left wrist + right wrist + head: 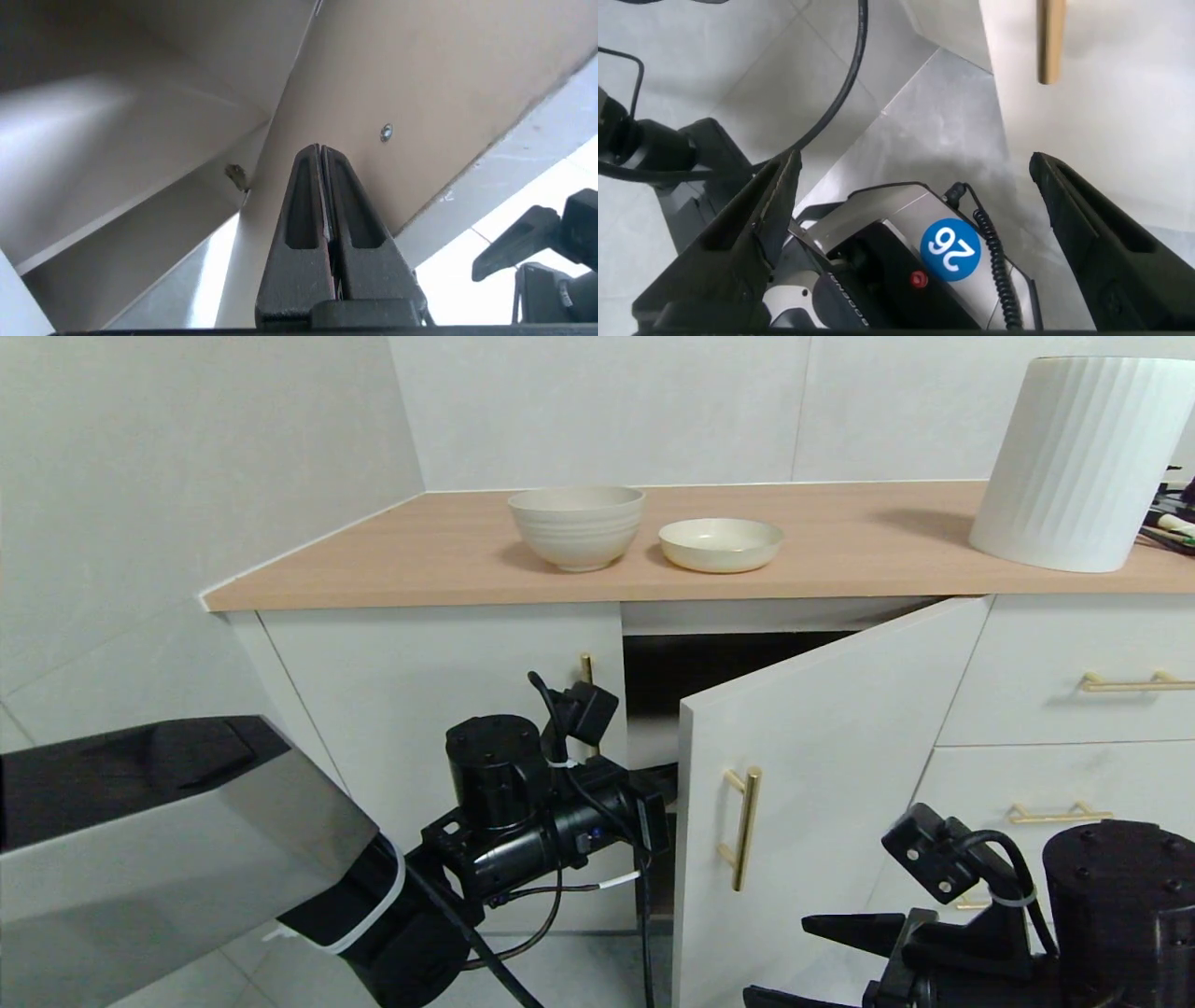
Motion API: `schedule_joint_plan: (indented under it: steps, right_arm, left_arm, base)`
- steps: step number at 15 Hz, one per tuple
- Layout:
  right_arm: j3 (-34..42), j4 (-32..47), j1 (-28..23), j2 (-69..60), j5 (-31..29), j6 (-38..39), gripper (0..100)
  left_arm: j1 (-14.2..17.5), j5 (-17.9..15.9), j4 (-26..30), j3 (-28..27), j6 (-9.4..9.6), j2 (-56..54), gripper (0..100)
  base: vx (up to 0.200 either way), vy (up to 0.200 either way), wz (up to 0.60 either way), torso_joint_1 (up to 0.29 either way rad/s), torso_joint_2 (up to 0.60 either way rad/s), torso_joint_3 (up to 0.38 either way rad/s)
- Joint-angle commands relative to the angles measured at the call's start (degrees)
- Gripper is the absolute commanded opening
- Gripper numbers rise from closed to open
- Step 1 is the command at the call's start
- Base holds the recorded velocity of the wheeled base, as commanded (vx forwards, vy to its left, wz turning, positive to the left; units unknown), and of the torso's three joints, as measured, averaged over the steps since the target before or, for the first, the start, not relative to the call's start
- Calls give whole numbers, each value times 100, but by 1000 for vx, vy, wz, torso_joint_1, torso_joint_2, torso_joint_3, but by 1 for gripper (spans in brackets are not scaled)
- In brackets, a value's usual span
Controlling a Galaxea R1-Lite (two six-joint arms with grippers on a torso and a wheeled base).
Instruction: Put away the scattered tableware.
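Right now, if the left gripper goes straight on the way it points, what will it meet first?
Probably the inner face of the open cabinet door: the shut left gripper points at it, near its screw. Depth is unclear.

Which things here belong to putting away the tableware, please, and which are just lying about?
Job: deep bowl, shallow dish, both on the counter; half-open cabinet door; left claw, shut; right claw, open.
Lying about: white ribbed container, small clutter at the counter's right end.
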Motion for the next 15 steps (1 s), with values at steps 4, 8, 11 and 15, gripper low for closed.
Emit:
schedule_joint_plan:
  steps: [4,8,11,15]
  right_arm:
    - [-1,-6,4,2,4,1,100]
    - [-1,-6,13,-7,4,1,100]
    - [17,-6,13,-7,4,1,100]
    - [26,-33,74,-7,4,1,100]
  left_arm:
    - [-22,12,3,-88,-3,56,0]
    - [-31,4,3,-237,-3,223,0]
    - [-31,4,21,-492,-3,442,0]
    - [-128,4,30,-686,6,557,0]
  base:
    - [-200,0,0,4,2,-1]
    - [-50,0,0,-1,1,1]
    - [0,0,0,0,0,0]
    - [0,0,0,0,0,0]
